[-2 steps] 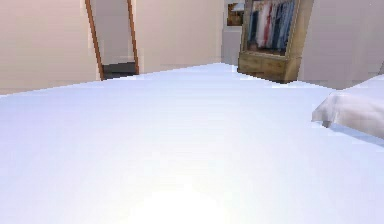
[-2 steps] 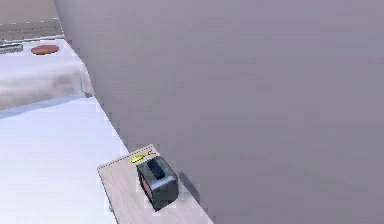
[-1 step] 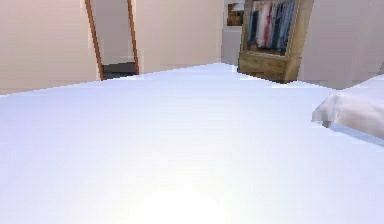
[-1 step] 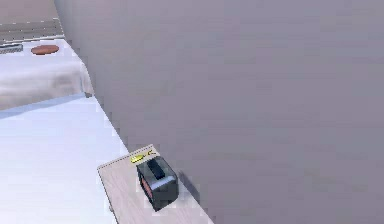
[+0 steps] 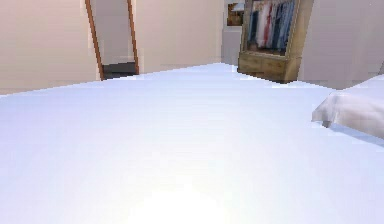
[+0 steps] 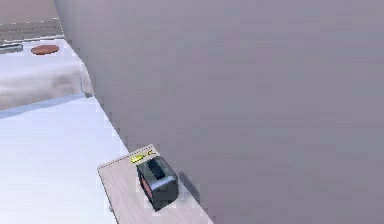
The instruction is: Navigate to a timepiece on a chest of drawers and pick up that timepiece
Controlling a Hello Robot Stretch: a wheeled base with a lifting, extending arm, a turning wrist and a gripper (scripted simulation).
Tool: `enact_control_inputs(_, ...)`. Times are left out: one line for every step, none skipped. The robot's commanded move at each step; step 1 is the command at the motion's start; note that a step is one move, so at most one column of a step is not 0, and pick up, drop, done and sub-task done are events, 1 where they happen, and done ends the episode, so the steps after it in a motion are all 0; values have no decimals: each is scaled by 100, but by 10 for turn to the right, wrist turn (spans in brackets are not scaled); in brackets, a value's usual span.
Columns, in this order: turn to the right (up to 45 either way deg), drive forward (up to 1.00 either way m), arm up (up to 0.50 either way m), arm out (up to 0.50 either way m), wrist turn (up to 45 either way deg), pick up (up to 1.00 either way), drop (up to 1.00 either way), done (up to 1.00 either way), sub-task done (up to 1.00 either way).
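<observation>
A small dark boxy thing (image 6: 157,183) with a reddish face, perhaps a clock, stands on the pale top of a low piece of furniture (image 6: 122,200) at the arm side view's bottom edge. Its front and drawers are cut off by the edge. Just beyond the box lies a thin yellow flat thing (image 6: 141,156). A plain grey wall (image 6: 250,100) rises right of them.
A white floor (image 5: 150,130) spreads across the forward view, with the corner of a white bed at its right. Beyond it stand a wood-framed mirror (image 5: 112,38) and an open wooden wardrobe (image 5: 272,40). In the arm side view the floor (image 6: 50,145) lies left of the furniture, with the bed beyond it; a brown round thing (image 6: 43,49) sits far off.
</observation>
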Motion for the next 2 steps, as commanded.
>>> enact_control_inputs(0,0,0,18,0,0,0,0,0)
enact_control_inputs(0,0,0,0,450,0,0,0,0)
